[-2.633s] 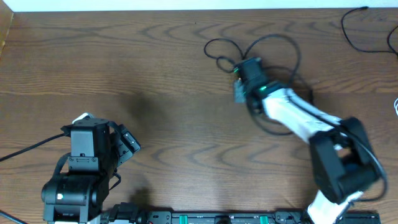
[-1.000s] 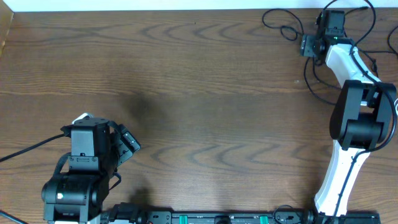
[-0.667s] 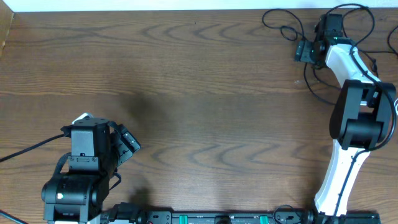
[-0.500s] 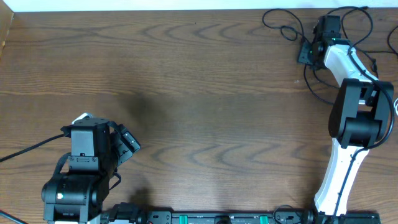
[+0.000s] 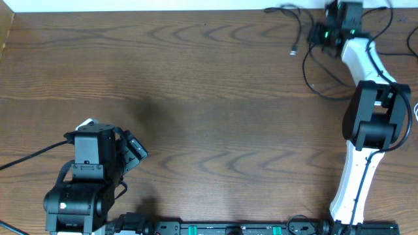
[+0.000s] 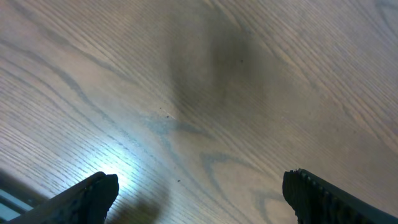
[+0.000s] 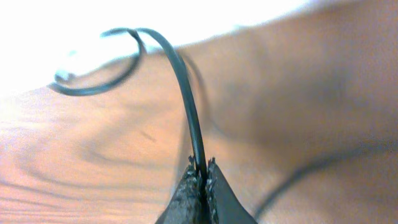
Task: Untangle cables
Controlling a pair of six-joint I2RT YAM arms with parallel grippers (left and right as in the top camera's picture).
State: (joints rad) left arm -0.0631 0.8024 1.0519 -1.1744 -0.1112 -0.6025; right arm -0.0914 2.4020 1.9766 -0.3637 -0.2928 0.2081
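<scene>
while reaching to the far right corner of the tabletop (image 5: 196, 85), clamps the right gripper (image 7: 202, 180) fully shut on one thin black cable (image 7: 189, 106). pinches it at the very fingertips, with the cord arcing up and away into a loop near the bright far edge. shows, from overhead, the cables (image 5: 305, 62) gathered around that gripper, looping on the wood left of the arm and ending in a small plug (image 5: 294, 51). holds the left gripper (image 5: 135, 147) by the near left corner, jaws spread wide above bare wood, gripping nothing, well apart from the cables.
</scene>
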